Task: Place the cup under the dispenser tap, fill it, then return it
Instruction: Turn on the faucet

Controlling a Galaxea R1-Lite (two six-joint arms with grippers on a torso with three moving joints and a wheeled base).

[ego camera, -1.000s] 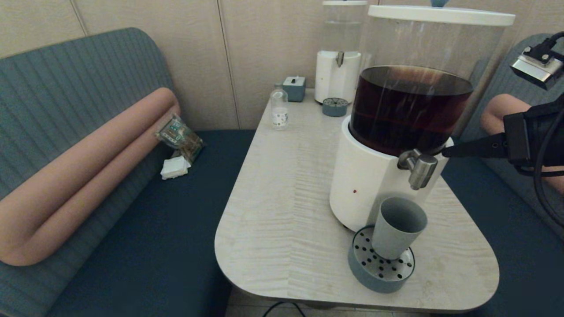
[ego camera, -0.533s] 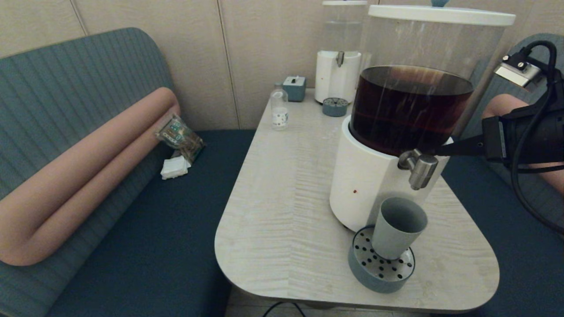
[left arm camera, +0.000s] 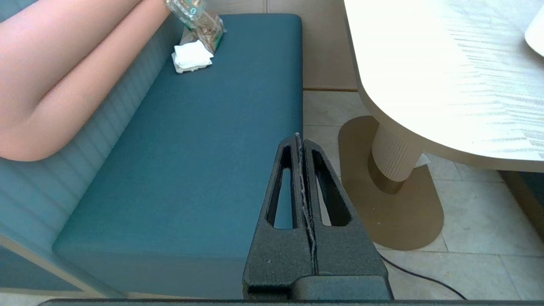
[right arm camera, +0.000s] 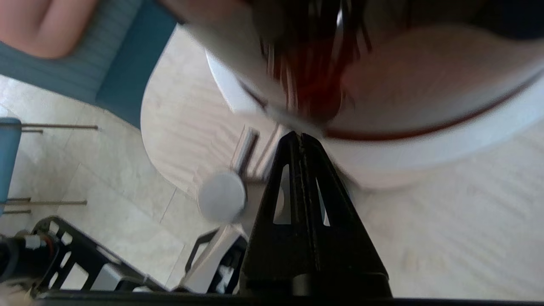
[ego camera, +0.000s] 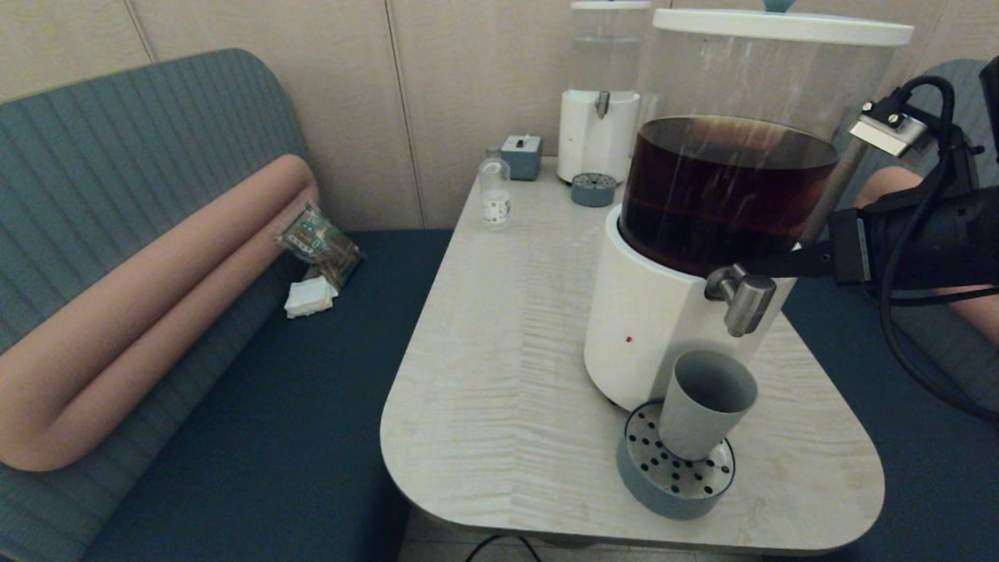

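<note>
- Reaching in from the right, the right gripper (ego camera: 769, 267) has its jaws pressed together with nothing between them, its tip just behind and beside the dispenser tap (ego camera: 741, 297).
- In the right wrist view the closed fingers (right arm camera: 300, 170) point at the white base of the large dispenser (ego camera: 652, 328), with the tap's round end (right arm camera: 221, 202) just beside them.
- We see the left gripper (left arm camera: 302, 178) parked low on the left, over the bench seat (left arm camera: 191, 148); its jaws are together and empty.
- The cup (ego camera: 702, 402) stands upright on the perforated drip tray (ego camera: 636, 472) at the near right of the table (ego camera: 499, 351), directly below the tap. No liquid shows in it from the head view.
- We judge the placing step complete and the filling step in hand: the right arm is closing on the tap's control.
- The next move calls for a push or pull on the tap lever with the closed fingertip. We cannot tell from these views where the lever sits or whether contact is made.
- The cup must stay centred below the spout; any knock on the dispenser could shift it.
- Compared with the earlier frames, the right arm has advanced leftward, so its tip now sits closer to the tap. The cup and tray have not moved.
</note>
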